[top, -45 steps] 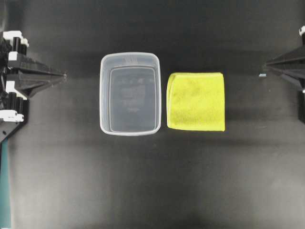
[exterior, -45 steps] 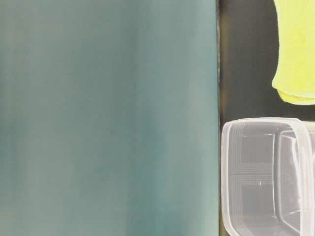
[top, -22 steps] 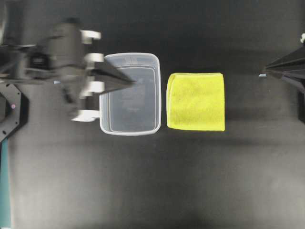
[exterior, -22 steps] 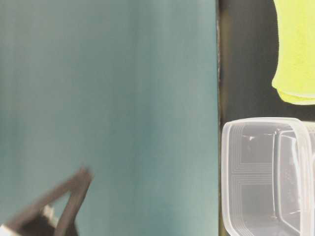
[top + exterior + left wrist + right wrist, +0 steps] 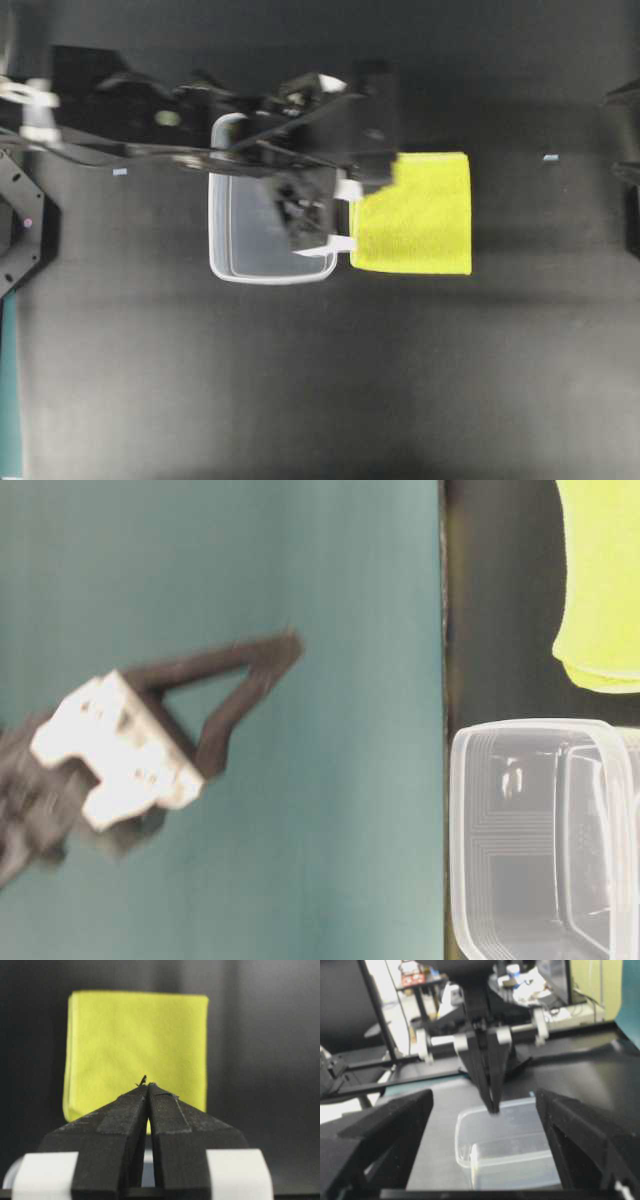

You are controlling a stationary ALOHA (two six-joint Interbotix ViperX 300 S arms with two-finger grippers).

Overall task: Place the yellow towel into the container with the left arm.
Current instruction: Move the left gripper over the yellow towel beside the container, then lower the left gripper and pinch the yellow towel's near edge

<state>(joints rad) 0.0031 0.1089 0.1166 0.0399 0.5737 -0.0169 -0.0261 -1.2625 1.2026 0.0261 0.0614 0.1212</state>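
My left tool (image 5: 147, 1085), clenched and empty, has swung out over the container (image 5: 228, 262) toward the untouched yellow towel (image 5: 420, 220); grasp comes next.

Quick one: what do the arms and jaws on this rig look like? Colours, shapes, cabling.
Both arms are black. The left arm ends in a gripper with long, flat black fingers tapering to a thin point, white blocks at their base, and a silver cable along the arm. The right gripper has broad, matte black wedge-shaped fingers. No markings are legible.
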